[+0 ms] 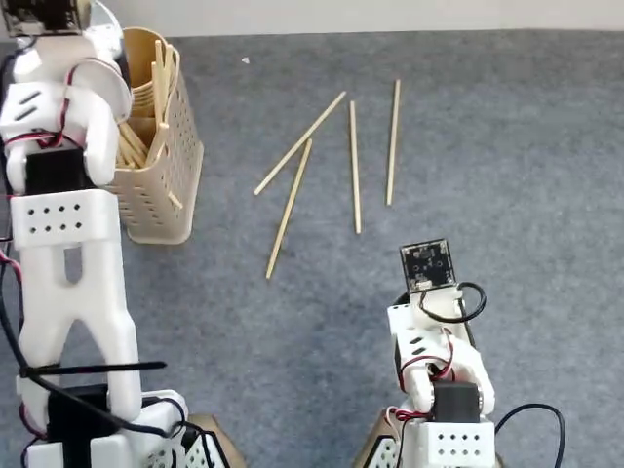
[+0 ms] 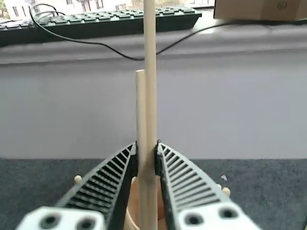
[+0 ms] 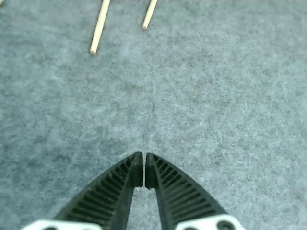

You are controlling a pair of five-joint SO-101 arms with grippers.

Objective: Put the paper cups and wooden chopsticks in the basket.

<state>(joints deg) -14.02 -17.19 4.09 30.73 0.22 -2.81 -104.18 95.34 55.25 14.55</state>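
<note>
My left arm (image 1: pixel 63 146) stands over the beige slatted basket (image 1: pixel 161 195) at the far left. My left gripper (image 2: pixel 146 148) is shut on two upright wooden chopsticks (image 2: pixel 150 72), side by side. The basket holds more chopsticks and stacked paper cups (image 1: pixel 144 97). Several loose chopsticks lie on the grey mat, among them a slanted pair (image 1: pixel 290 208) and two straighter ones (image 1: pixel 354 166). My right gripper (image 3: pixel 144 170) is shut on nothing, low over bare mat at the near side, with two chopstick ends (image 3: pixel 99 26) farther ahead of it.
The grey mat (image 1: pixel 507 146) covers the table. Beyond its far edge the left wrist view shows a dark keyboard (image 2: pixel 96 21), a black cable (image 2: pixel 115 52) and a cardboard box (image 2: pixel 259 8). The right arm's base (image 1: pixel 444 409) sits at the near edge.
</note>
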